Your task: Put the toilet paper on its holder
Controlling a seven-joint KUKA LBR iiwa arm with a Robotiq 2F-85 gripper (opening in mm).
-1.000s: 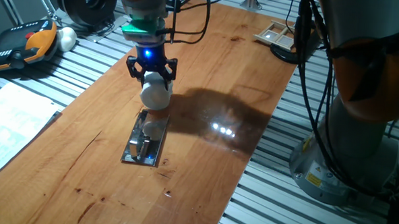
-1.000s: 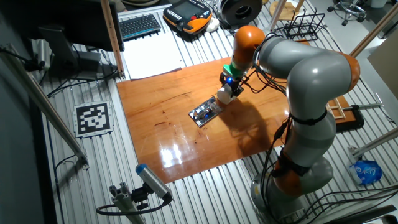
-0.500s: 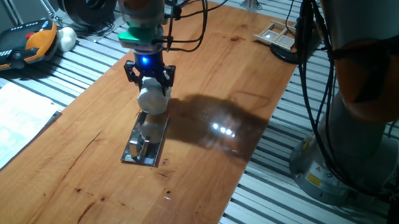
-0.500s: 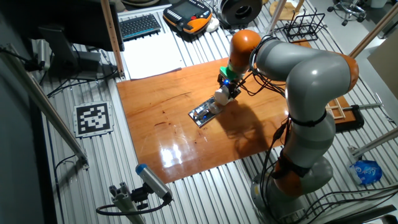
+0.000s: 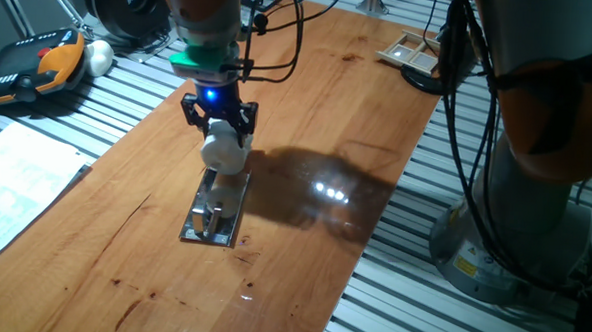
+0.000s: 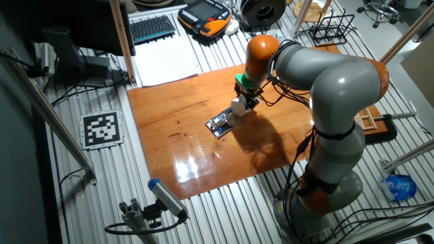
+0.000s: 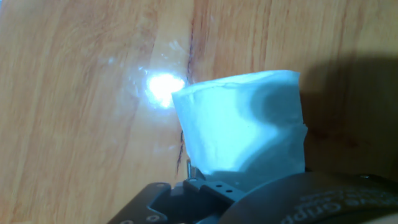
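My gripper (image 5: 220, 133) is shut on the toilet paper (image 5: 226, 151), a small white roll, and holds it just above the far end of the holder (image 5: 214, 212), a shiny metal plate flat on the wooden table. A short peg (image 5: 212, 218) stands near the plate's near end. In the other fixed view the roll (image 6: 238, 108) hangs over the plate's (image 6: 221, 123) right end. In the hand view the roll (image 7: 242, 121) fills the middle, over bare wood; the holder is out of view there.
A wooden compartment tray (image 5: 413, 51) lies at the table's far right corner. A small white ball (image 5: 100, 55) and an orange-black pendant (image 5: 35, 67) lie off the table's left. Papers (image 5: 10, 189) lie at the left. The arm's base (image 5: 525, 196) stands to the right.
My gripper has moved with the roll a little left and toward the camera, along the holder's line, staying over its far end. The holder has not moved.
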